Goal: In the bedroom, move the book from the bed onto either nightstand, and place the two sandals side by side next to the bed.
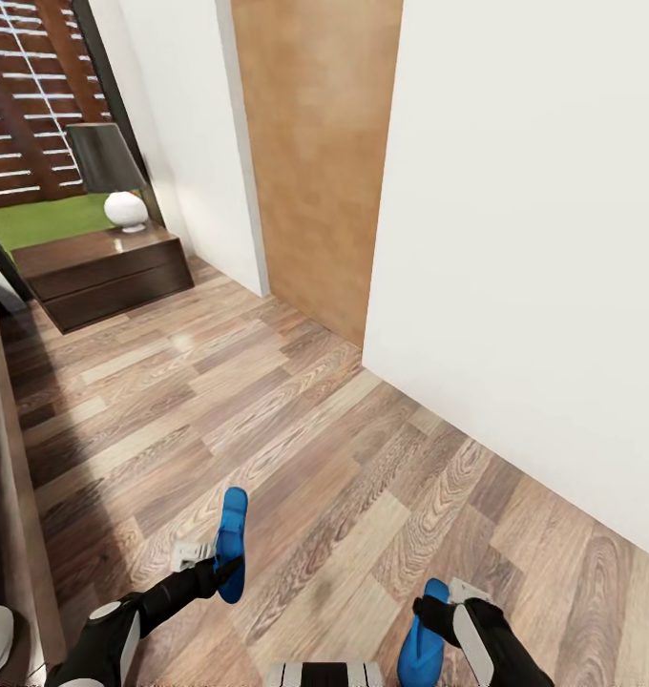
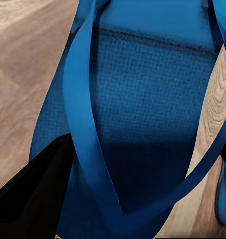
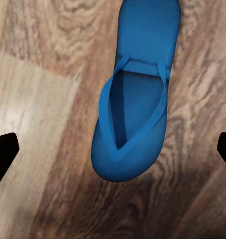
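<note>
Two bright blue sandals show low in the head view, the left one held above the wood floor, the right one on it. My left gripper (image 1: 218, 565) is shut on the left sandal (image 1: 233, 525), close to the bed's dark-brown frame (image 1: 5, 496). That sandal (image 2: 143, 99) sits very close in the left wrist view, with a black finger (image 2: 38, 184) against its edge. My right gripper (image 1: 439, 611) hovers open over the other sandal (image 1: 420, 644). This one lies flat (image 3: 138, 99) between the spread fingertips (image 3: 3, 154). The nightstand (image 1: 100, 262) stands at the far left by the window. The book is out of view.
A lamp (image 1: 110, 172) with a dark shade and white base stands on the nightstand. A white wall (image 1: 534, 239) and a tan wooden panel (image 1: 315, 162) close off the right side. Plank floor (image 1: 296, 429) stretches between the bed and the wall.
</note>
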Motion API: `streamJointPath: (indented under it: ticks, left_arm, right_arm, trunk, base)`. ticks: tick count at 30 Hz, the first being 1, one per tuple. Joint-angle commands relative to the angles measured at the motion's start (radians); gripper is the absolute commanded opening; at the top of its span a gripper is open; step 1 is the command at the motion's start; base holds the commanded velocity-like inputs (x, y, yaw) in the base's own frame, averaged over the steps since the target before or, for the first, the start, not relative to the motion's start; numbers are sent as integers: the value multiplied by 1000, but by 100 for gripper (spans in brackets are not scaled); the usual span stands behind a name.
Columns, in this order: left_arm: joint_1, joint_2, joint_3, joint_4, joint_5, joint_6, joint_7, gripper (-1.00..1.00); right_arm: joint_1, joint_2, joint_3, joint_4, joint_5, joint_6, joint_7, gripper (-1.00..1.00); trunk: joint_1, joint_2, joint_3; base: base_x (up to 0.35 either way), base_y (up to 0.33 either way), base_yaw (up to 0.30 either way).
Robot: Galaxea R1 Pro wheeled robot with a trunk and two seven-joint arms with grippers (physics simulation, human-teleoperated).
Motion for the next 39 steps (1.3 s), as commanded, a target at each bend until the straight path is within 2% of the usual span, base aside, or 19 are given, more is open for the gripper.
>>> streamJointPath:
  ticks: [1, 5, 10, 11, 12, 13, 15, 16, 17, 19, 20, 23, 25, 39]
  left_arm:
    - [-1, -2, 9, -2, -7, 4, -7, -100]
    - [-1, -2, 9, -2, -7, 4, -7, -100]
    - [-1, -1, 9, -6, 0, 5, -7, -100]
    - [-1, 0, 9, -41, 44, 17, -10, -100]
    - [-1, 0, 9, -53, 58, 27, -14, -100]
    - [-1, 0, 8, -83, 93, 57, -29, -100]
    - [-1, 0, 8, -157, 166, 151, -86, -100]
    - [-1, 0, 7, -177, 181, 177, -103, -100]
    - [-1, -1, 7, -252, 222, 278, -174, -100]
    - [-1, -1, 7, -295, 237, 336, -229, -100]
    - [-1, -2, 8, -319, 245, 372, -285, -100]
    - [-1, -5, 7, -337, 250, 404, -364, -100]
    - [-1, -7, 5, -340, 252, 410, -377, -100]
    - [-1, -15, 3, -336, 250, 412, -378, -100]
  right_arm:
    - [-1, 1, -2, -4, -40, 1, -7, 100]
    - [-20, 1, -2, -6, -116, -1, -7, 100]
    - [-31, 1, -3, -5, -163, -2, -7, 100]
    - [-32, 0, -2, -4, -167, -2, -7, 100]
    - [-32, 0, -2, -4, -167, -2, -7, 100]
    - [-32, 0, -2, -4, -168, -2, -7, 100]
    - [-32, -1, -3, -4, -168, -2, -7, 100]
    - [-32, 0, -3, -4, -168, -2, -7, 100]
    - [-32, -1, -3, -3, -169, -2, -8, 100]
    - [-32, -1, -3, -3, -169, -2, -8, 100]
    - [-32, -1, -3, -4, -169, -2, -8, 100]
    - [-32, -1, -3, -4, -169, -2, -7, 100]
    - [-32, -1, -4, -3, -169, -2, -7, 100]
    - [-32, 1, -1, -3, -169, -2, -7, 100]
  trunk:
    - [0, -1, -5]
    - [2, -2, -20]
    - [4, -3, -40]
    - [5, -3, -43]
    - [5, -3, -47]
    - [6, -3, -51]
    - [6, -4, -59]
    - [7, -4, -63]
    - [7, -4, -67]
    - [8, -5, -74]
    - [9, -5, -78]
    - [10, -6, -90]
    - [11, -6, -98]
    - [17, -10, -152]
  base:
    - [0, 0, 0]
    - [0, 0, 0]
    - [0, 0, 0]
    - [0, 0, 0]
    - [0, 0, 0]
    - [0, 0, 0]
    - [0, 0, 0]
    - [0, 0, 0]
    - [0, 0, 0]
    - [0, 0, 0]
    - [0, 0, 0]
    - [0, 0, 0]
    - [0, 0, 0]
    - [0, 0, 0]
